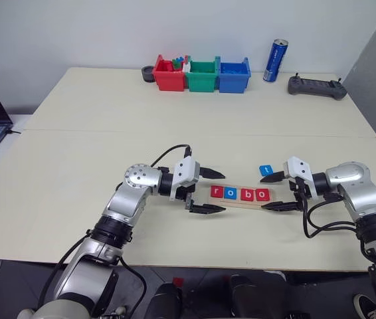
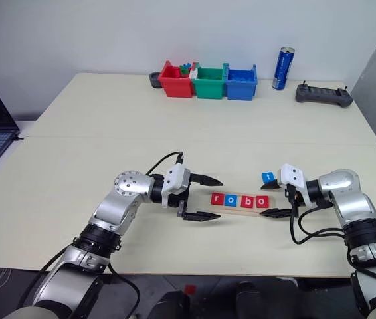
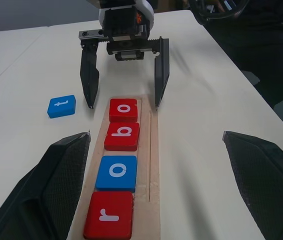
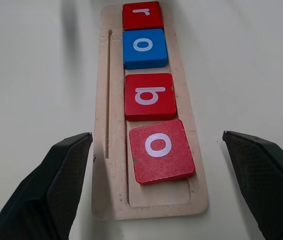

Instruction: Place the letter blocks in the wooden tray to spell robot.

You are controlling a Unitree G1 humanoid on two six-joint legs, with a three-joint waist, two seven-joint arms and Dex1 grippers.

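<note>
**Four tiles seated, blue t next**

The right gripper (image 1: 282, 191) stands with its two black fingers spread wide and empty, straddling the right end of the long pale wooden tray (image 1: 242, 203). The left gripper (image 1: 210, 191) is equally wide open and empty at the tray's left end.

In the tray lie four flat square letter tiles: a red r (image 3: 108, 215), a blue o (image 3: 117, 172), a red b (image 3: 122, 135) and a red o (image 4: 160, 150). That last tile sits slightly skewed in its slot, seen from the right wrist. The fifth slot, at the tray's right end, is bare.

The remaining small blue square tile with a white t (image 1: 266, 171) lies flat on the cream tabletop (image 1: 75, 173), at about twelve o'clock from the tray's right end and just beside the right gripper's upper finger.

Judged from this, the right gripper is best placed to fetch it: centre the fingers over the t, pinch its opposite edges, keep it level and the letter upright, then lower it into the bare slot without nudging the skewed o.
</note>
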